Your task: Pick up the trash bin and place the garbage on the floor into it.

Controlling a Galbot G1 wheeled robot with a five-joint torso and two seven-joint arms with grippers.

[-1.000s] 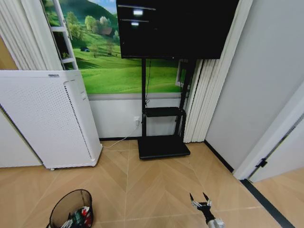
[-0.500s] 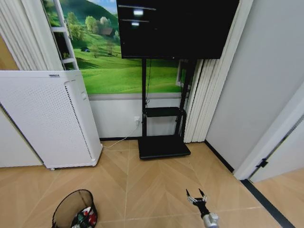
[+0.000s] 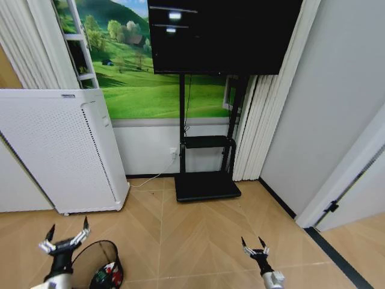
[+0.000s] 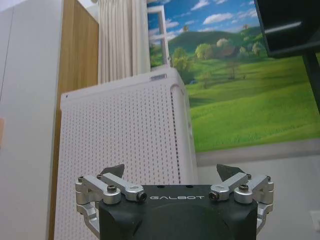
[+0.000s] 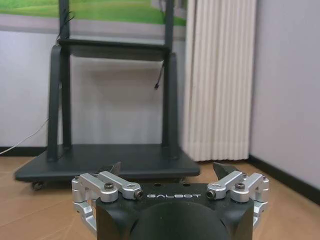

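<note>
- Two end effectors up, both w/ fingers apart, nothing held: left end effector (image 3: 65, 239) well above the bin (image 3: 96, 266) and just left of it in view, right end effector (image 3: 253, 247) over bare floor (image 3: 192, 235).
- Bin sits on the floor at your lower left, red-and-white garbage (image 3: 107, 274) inside.
- The left only looks close to the rim in the head view; it is high above the light mesh bin.

Small round black wire-mesh trash bin (image 3: 96, 265) on the tan chevron parquet floor (image 3: 192, 235) at front left with red-and-white garbage (image 3: 107, 274) inside, tall white perforated air purifier (image 3: 60, 150) behind it, black TV stand (image 3: 206, 174) right of that.
</note>
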